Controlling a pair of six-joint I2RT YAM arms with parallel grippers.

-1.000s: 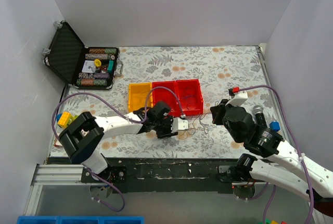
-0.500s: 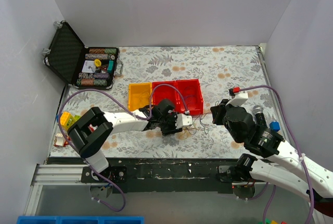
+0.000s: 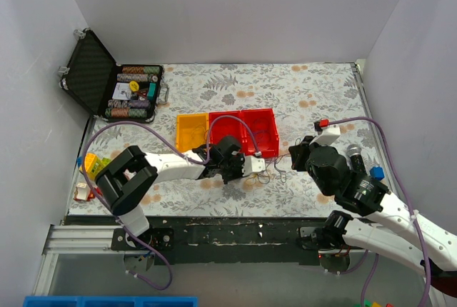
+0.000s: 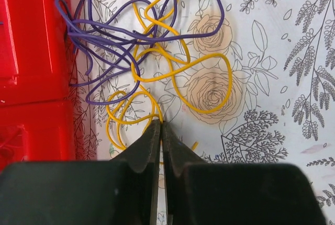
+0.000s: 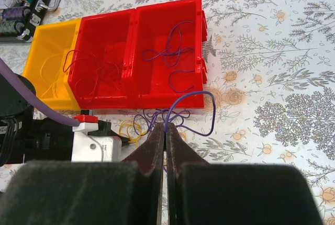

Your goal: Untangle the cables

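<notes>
The cables [image 3: 270, 170] lie as thin tangled loops on the floral cloth just in front of the red bins. In the left wrist view a yellow wire [image 4: 180, 68] winds through a purple wire [image 4: 99, 36]. My left gripper [image 4: 160, 125] is shut on the yellow wire at its lower loop. My right gripper [image 5: 165, 126] is shut on a purple wire [image 5: 201, 110] that arcs up from its tips. From above, my left gripper [image 3: 258, 166] and right gripper [image 3: 291, 159] face each other across the tangle.
Two red bins [image 3: 243, 123] and a yellow bin [image 3: 187, 127] stand behind the tangle, with more wire loops inside [image 5: 170, 52]. An open black case [image 3: 107, 82] with poker chips sits at the back left. Small toy blocks [image 3: 89, 164] lie at the left edge.
My left arm has moved right to the tangle, and its gripper has closed on the yellow wire. The right arm has stayed put, still gripping the purple wire.
</notes>
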